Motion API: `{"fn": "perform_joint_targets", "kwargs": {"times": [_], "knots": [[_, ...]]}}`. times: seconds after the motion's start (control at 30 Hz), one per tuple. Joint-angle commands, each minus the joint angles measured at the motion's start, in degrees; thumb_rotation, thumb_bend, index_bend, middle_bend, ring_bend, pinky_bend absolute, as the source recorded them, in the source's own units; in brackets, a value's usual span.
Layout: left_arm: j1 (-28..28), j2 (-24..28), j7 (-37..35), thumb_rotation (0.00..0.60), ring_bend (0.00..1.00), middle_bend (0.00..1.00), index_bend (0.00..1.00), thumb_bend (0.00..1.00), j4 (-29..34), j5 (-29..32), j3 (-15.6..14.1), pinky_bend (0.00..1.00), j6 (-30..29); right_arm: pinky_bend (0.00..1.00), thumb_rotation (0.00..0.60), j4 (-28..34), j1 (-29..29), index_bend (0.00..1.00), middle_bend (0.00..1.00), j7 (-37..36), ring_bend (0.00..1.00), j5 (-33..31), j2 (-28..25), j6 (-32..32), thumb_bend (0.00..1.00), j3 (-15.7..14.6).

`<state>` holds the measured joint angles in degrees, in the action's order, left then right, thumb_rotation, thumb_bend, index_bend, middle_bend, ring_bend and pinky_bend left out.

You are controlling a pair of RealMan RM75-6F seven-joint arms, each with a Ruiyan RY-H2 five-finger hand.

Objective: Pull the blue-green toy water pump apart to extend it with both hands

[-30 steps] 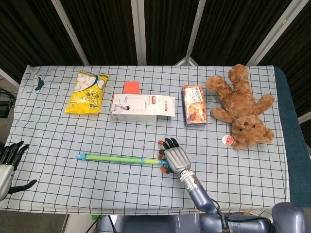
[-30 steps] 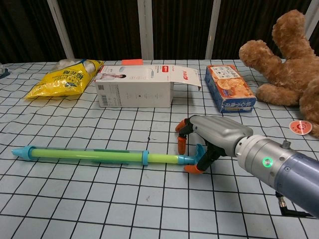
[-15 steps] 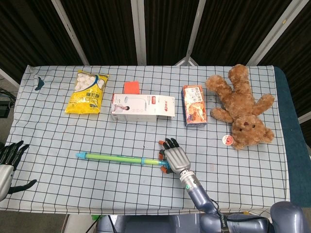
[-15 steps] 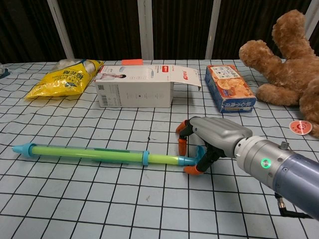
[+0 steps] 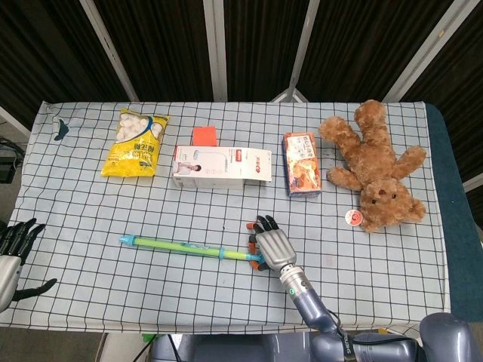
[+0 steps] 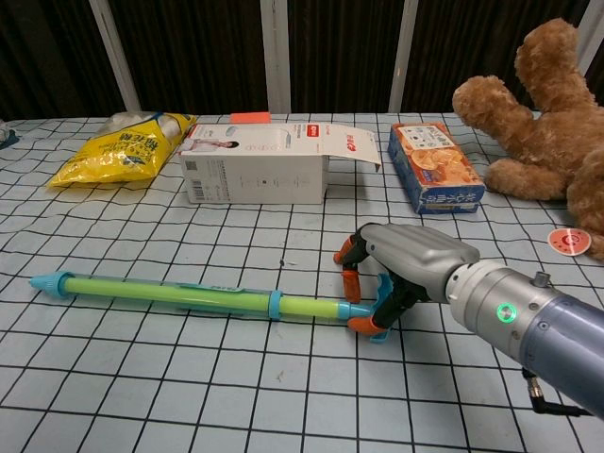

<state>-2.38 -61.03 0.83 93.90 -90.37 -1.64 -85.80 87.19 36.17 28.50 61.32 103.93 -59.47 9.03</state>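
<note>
The blue-green toy water pump (image 5: 181, 246) (image 6: 160, 292) lies flat on the checked cloth, its blue nozzle tip to the left and its handle end to the right. My right hand (image 5: 270, 243) (image 6: 406, 260) curls over that handle end. Its fingers sit on the far side and the thumb on the near side, pinching the blue handle. My left hand (image 5: 11, 253) hangs off the table's left edge, far from the pump, with fingers spread and nothing in it. The chest view does not show it.
Along the back stand a yellow snack bag (image 5: 136, 143), a white carton (image 5: 221, 167) with an orange-red item (image 5: 204, 136) behind it, an orange box (image 5: 302, 164) and a brown teddy bear (image 5: 377, 166). A small red-white disc (image 5: 352, 218) lies by the bear.
My right hand has closed tighter on the handle and drawn that end slightly toward me, so the pump now lies a little slanted. The left hand has not moved.
</note>
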Motion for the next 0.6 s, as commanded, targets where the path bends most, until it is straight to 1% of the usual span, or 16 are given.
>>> {"fn": "perform_joint_targets", "kwargs": {"times": [0.03, 0.23, 0.33, 0.6], "knots": [[-0.04, -0.02, 0.18, 0.6, 0.0, 0.0, 0.0, 0.09, 0.03, -0.09, -0.08, 0.0, 0.13, 0.0, 0.6, 0.7, -0.12, 0.65, 0.24, -0.26, 0.0, 0.72, -0.89, -0.45, 0.35, -0.04], [-0.68, -0.05, 1.1, 0.6, 0.0, 0.0, 0.0, 0.09, 0.83, 0.08, 0.1, 0.0, 1.08, 0.0, 0.6, 3.57, -0.78, 0.65, 0.24, -0.57, 0.0, 1.78, -4.65, -1.52, 0.35, 0.01], [-1.51, 0.29, 2.57, 0.6, 0.0, 0.0, 0.0, 0.09, 2.44, 0.77, 0.48, 0.0, 2.47, 0.0, 0.6, 4.97, -1.3, 0.65, 0.24, -0.92, 0.0, 2.26, -6.88, -2.1, 0.35, -0.08], [-5.96, 0.81, 9.85, 0.6, 0.0, 0.0, 0.05, 0.11, 8.19, 3.92, 2.87, 0.0, 8.52, 0.0, 0.6, 7.14, -2.98, 0.65, 0.24, -2.63, 0.0, 1.94, -11.26, -3.71, 0.35, 0.11]]}}
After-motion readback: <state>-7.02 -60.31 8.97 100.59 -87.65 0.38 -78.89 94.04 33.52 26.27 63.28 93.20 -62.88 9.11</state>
